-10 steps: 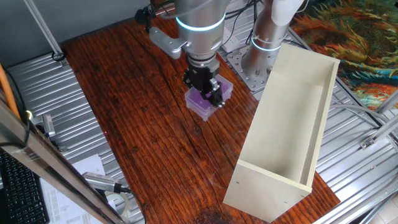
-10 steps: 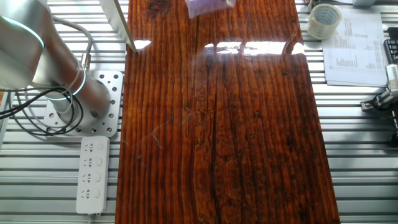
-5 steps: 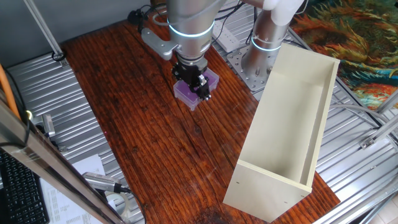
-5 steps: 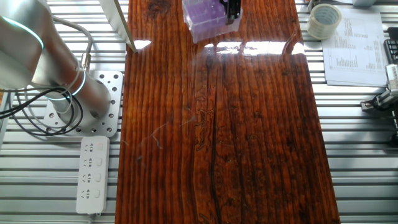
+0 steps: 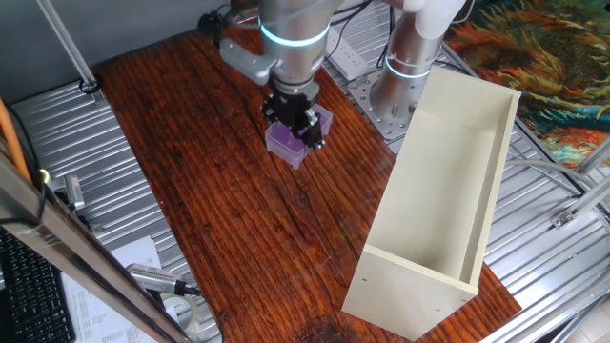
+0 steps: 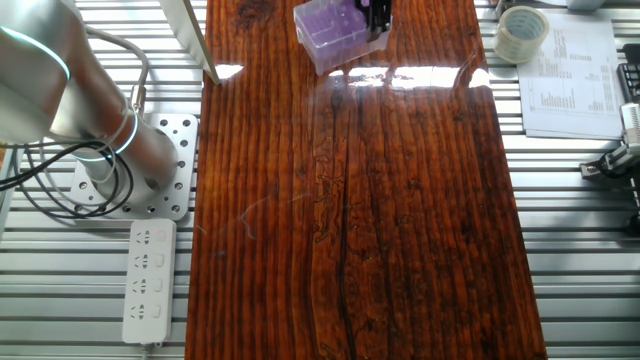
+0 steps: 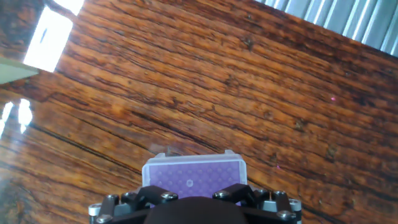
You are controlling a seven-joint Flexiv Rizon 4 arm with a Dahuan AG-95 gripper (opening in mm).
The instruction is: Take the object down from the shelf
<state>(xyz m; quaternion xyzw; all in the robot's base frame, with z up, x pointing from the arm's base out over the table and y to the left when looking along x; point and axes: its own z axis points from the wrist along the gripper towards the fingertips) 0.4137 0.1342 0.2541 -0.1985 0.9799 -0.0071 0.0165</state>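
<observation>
The purple box (image 5: 282, 143) is a small translucent purple box with pale dots on top. It is held well above the brown wooden table (image 5: 219, 210), left of the shelf (image 5: 448, 191). The shelf is a long cream open box lying on the table's right side. My gripper (image 5: 294, 116) is shut on the purple box from above. The other fixed view shows the box (image 6: 330, 22) at the table's top edge with the black fingers (image 6: 378, 14) on its right side. In the hand view the box (image 7: 193, 171) lies between my gripper's (image 7: 193, 198) jaws. It does not touch the wood.
The arm's silver base (image 5: 405, 67) stands on a plate behind the shelf. A tape roll (image 6: 522, 32) and a printed sheet (image 6: 570, 70) lie off the table's right side. A power strip (image 6: 148, 280) lies at the left. Metal slats surround the table.
Over the last second my gripper has carried the purple box away from the shelf, leftward and lower toward the wood. In the last half second it barely moved.
</observation>
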